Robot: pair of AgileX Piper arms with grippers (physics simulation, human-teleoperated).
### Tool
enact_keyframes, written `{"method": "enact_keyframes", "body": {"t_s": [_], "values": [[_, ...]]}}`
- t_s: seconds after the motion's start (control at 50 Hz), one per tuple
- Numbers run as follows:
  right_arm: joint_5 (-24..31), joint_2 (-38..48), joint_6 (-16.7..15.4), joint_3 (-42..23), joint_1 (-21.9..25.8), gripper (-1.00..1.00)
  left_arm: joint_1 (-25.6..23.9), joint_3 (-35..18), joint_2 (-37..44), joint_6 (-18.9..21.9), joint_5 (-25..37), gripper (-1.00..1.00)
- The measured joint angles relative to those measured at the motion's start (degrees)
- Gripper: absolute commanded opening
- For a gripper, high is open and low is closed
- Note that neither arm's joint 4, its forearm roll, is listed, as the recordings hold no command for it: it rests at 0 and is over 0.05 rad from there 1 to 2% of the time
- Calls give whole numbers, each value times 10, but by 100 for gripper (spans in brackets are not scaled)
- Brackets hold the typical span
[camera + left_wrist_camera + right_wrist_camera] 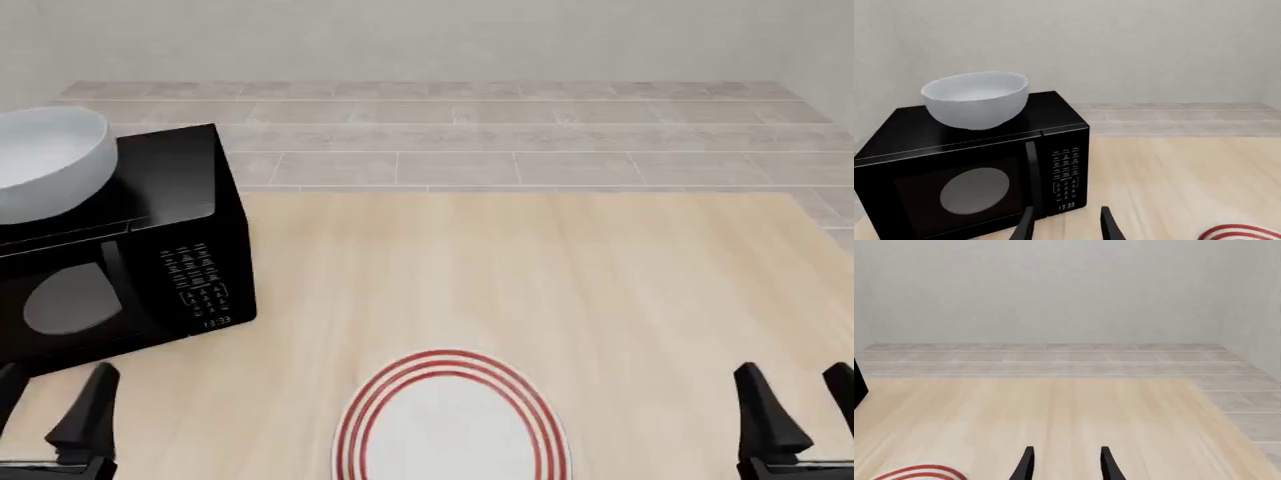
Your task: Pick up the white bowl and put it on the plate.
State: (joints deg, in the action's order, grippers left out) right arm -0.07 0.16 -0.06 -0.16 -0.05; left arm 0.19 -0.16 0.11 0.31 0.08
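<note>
The white bowl (pixel 976 99) (pixel 47 162) sits upright on top of a black microwave (pixel 974 175) (pixel 127 260) at the table's far left. The plate (pixel 450 420), white with red rings, lies flat near the front edge at the middle; slivers of the plate (pixel 1241 233) (pixel 921 473) show in both wrist views. My left gripper (pixel 51 405) (pixel 1066 225) is open at the front left, in front of the microwave and below the bowl, holding nothing. At the front right, my right gripper (pixel 798 405) (pixel 1065 464) stands open and empty, right of the plate.
The light wooden table (pixel 534 280) ends at a far edge, with a tiled floor (pixel 441 130) and a plain wall behind it. The microwave has a door window and a keypad facing the arms.
</note>
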Motion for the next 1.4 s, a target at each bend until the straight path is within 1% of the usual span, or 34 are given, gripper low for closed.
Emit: {"method": "enact_keyframes", "body": {"t_s": [0.82,0.9,0.98,1.12,1.22,1.4], "values": [[-1,7,0,-4,1,100,5,2,7,0,6,100],[-1,7,0,-4,1,100,6,-10,10,2,15,100],[-1,7,0,-4,1,100,12,-34,15,4,31,100],[-1,7,0,-4,1,100,40,-66,31,16,37,100],[-1,7,0,-4,1,100,62,-92,51,36,39,100],[-1,7,0,-4,1,100,87,-140,89,87,49,100]]}}
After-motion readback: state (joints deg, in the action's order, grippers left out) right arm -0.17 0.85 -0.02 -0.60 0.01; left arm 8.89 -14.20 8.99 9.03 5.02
